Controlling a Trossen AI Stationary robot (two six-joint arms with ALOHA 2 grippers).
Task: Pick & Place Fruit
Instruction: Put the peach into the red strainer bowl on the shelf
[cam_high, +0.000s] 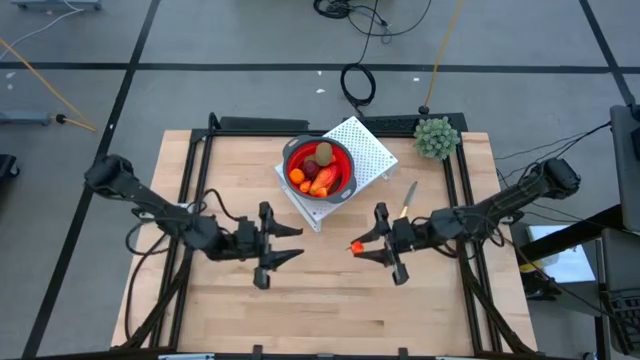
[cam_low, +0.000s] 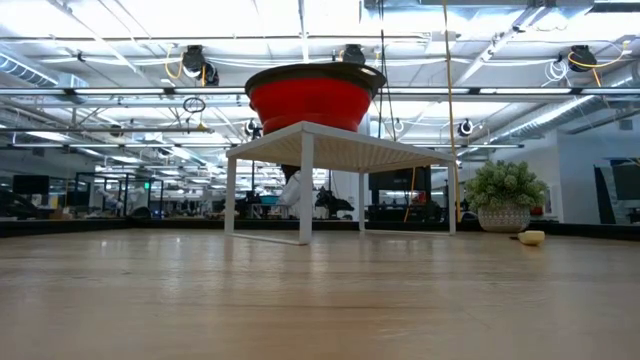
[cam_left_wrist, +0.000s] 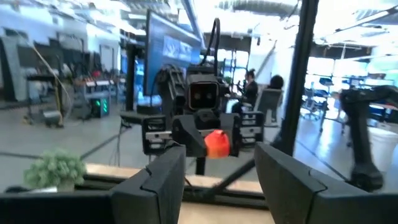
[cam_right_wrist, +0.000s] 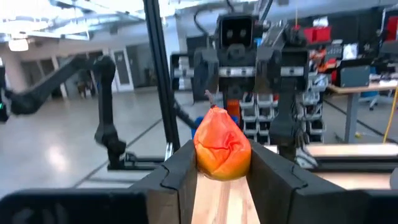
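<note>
Fruit is sitting piled in the red bowl (cam_high: 319, 167), which is resting on a white perforated stand (cam_high: 366, 150) at the 12 o'clock side of the wooden table (cam_high: 320, 300); a brown oval piece (cam_high: 324, 153), orange bits and a longer red-and-yellow piece are showing inside it. One more piece, a red-and-orange pear-shaped fruit (cam_right_wrist: 222, 149), is being pinched between the two fingers of the right gripper (cam_high: 372, 247), which is hovering toward 3 o'clock from the table's middle and pointing toward 9 o'clock. Facing it from the 9 o'clock side, the left gripper (cam_high: 295, 244) is holding its fingers spread apart with nothing between them; in the left wrist view its two dark fingers (cam_left_wrist: 158, 180) are framing the fruit held opposite. The two grippers are near each other but apart. A pale-handled knife (cam_high: 407, 200) is lying just beyond the right gripper toward 1 o'clock, and a green bushy plant (cam_high: 437, 137) is standing at the 1 o'clock corner.
</note>
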